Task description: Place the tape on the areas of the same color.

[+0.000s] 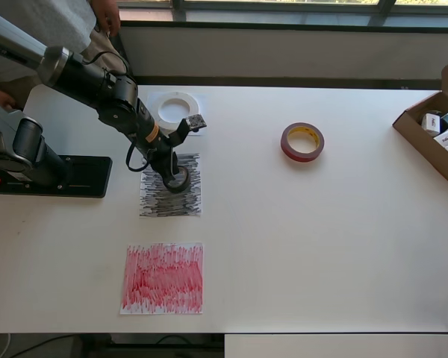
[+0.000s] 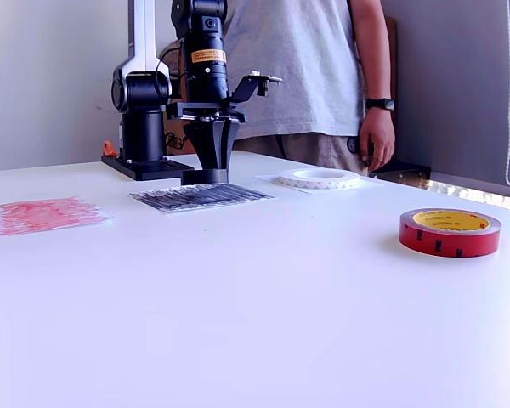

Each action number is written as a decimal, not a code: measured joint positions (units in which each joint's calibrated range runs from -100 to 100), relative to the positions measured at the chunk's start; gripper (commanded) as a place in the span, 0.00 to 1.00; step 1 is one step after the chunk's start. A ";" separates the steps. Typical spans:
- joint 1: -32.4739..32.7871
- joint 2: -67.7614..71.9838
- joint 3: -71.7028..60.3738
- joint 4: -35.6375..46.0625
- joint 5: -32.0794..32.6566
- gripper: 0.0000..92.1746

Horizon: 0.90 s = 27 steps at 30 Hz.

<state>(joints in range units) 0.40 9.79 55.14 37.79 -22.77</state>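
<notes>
My gripper (image 1: 177,177) points straight down over the black-grey scribbled sheet (image 1: 170,203), its fingers closed on the small black-grey roll (image 1: 181,182), which is held just above the sheet's upper part. The exterior view shows the gripper (image 2: 211,167), roll (image 2: 202,177) and sheet (image 2: 200,197) the same way. The large white ring (image 1: 164,112) (image 2: 319,178) lies on the plain white sheet (image 1: 154,125) beyond it. The dark red roll (image 1: 287,146) (image 2: 449,235) with a yellowish core lies on bare table, far right. The red scribbled sheet (image 1: 163,278) (image 2: 42,214) is bare.
The arm's black base plate (image 1: 75,177) sits at the overhead view's left. An open cardboard box (image 1: 425,145) with small packaged boxes stands at the right edge. A person (image 2: 306,68) stands behind the table's far side.
</notes>
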 measured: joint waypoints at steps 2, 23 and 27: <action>0.23 0.00 0.00 0.00 0.00 0.00; -0.05 0.00 1.18 0.27 -2.01 0.33; -0.05 0.00 1.18 0.27 -2.57 0.40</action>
<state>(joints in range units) 0.35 9.79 56.32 38.06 -25.34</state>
